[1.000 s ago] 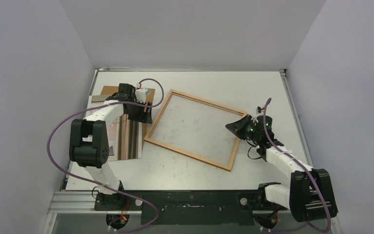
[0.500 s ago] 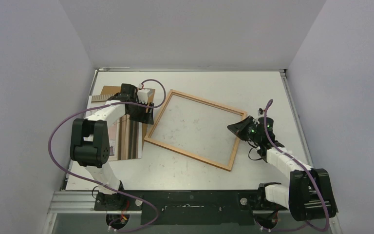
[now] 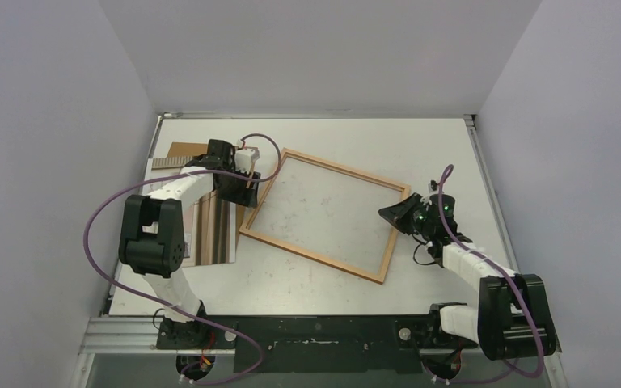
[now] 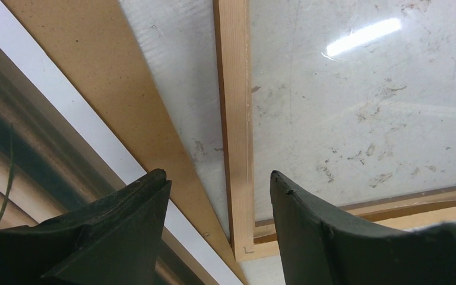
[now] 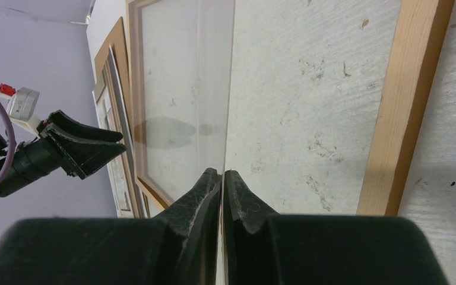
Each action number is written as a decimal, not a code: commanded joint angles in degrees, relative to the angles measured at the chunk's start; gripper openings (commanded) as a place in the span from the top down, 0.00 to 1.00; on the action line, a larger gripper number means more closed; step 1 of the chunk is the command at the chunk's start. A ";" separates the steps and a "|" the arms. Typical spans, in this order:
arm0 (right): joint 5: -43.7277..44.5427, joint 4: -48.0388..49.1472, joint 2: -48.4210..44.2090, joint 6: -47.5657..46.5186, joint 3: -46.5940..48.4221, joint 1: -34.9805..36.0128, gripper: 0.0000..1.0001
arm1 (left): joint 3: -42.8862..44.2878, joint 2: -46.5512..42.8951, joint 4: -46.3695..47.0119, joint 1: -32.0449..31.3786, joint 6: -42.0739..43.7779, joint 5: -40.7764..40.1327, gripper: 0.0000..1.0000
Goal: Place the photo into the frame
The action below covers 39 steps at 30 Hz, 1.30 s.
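Frame (image 3: 312, 257) and photo (image 3: 213, 230) lie apart on the white bench (image 3: 331, 137), the frame near the middle and turned at an angle, the photo to its left. The photo lies face up with its vertical stripes showing, partly hidden by the left arm. It rests on a plain brown backing sheet (image 3: 182, 149), which sticks out past its far edge.

The left end effector (image 3: 247, 187) hangs over the frame's left side, close to the near-left corner. Its fingers are spread apart with nothing between them. In the left wrist view, the wooden bar of the frame (image 4: 236, 119) runs through the gap of the left end effector (image 4: 219, 178). One finger is over the backing sheet (image 4: 95, 77) and the white border of the photo (image 4: 65, 119), the other over the clear pane. Whether the fingertips touch anything cannot be told.

The right end effector (image 3: 385, 213) holds the raised edge of the pane, just inside the frame's right bar. In the right wrist view the two fingers of the right end effector (image 5: 221, 175) are closed on the pane's edge, pointing across the glass toward the left arm. The wooden bar (image 5: 404, 107) lies just beside them. A thin straight line runs up the pane from the fingertips; it is the pane's edge.
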 commanded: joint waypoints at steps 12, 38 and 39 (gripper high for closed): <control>-2.86 2.52 0.51 -1.72 0.55 -1.38 0.95 | 1.18 2.41 4.35 -1.85 1.31 -4.67 0.40; -5.49 5.00 1.80 -1.10 -0.32 -2.75 0.95 | 0.41 3.42 6.92 -4.99 3.83 -10.71 0.44; -5.58 4.98 1.94 -1.14 -0.27 -2.95 0.95 | 0.39 3.43 6.93 -5.06 3.77 -10.77 0.44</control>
